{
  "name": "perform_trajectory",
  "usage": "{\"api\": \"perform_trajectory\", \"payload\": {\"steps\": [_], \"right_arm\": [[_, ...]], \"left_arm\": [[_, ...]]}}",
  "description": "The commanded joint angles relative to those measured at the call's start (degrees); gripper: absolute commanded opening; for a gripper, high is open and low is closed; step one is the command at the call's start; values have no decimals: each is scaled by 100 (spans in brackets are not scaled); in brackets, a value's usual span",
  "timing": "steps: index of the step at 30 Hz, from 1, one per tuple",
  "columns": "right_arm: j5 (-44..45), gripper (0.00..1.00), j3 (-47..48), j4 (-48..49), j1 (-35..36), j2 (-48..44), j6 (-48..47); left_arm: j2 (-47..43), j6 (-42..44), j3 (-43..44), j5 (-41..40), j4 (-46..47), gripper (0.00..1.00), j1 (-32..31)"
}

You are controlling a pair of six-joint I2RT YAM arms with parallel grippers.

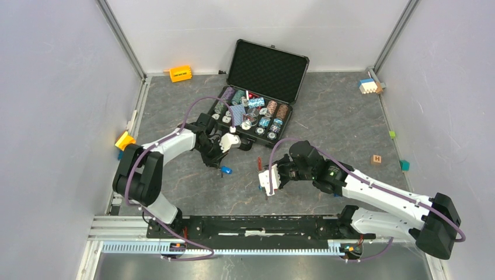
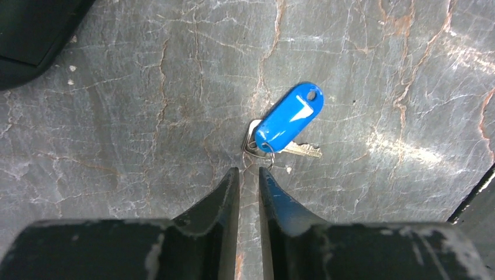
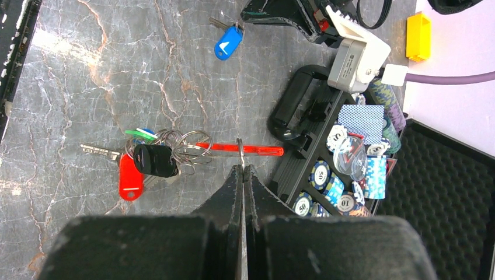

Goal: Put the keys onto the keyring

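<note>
The keyring is a thin metal ring seen edge-on, joined to a long red fob. My right gripper is shut on that ring. Left of it, linked wire rings carry a bunch of keys with red, black and green heads. In the top view the right gripper sits mid-table with the red fob beside it. A blue-tagged key lies apart on the table, also seen as the blue key. My left gripper hovers just short of its small ring, slightly open and holding nothing.
An open black case of poker chips stands behind both grippers; its handle side is close to the red fob. Toy blocks lie around the edges: orange, yellow, a wooden cube.
</note>
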Motion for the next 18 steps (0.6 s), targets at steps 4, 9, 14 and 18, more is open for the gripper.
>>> {"api": "perform_trajectory", "payload": {"steps": [4, 9, 14, 18], "right_arm": [[-102, 0, 251, 128, -15, 64, -3], [-86, 0, 255, 119, -14, 108, -6], [-85, 0, 269, 92, -12, 121, -3], [-83, 0, 269, 82, -14, 99, -5]], "left_arm": [[-609, 344, -138, -206, 42, 35, 21], [-1147, 1374, -758, -148, 515, 45, 32], [-1098, 2339, -944, 61, 664, 58, 27], [-1029, 2907, -1127, 60, 1146, 59, 18]]}}
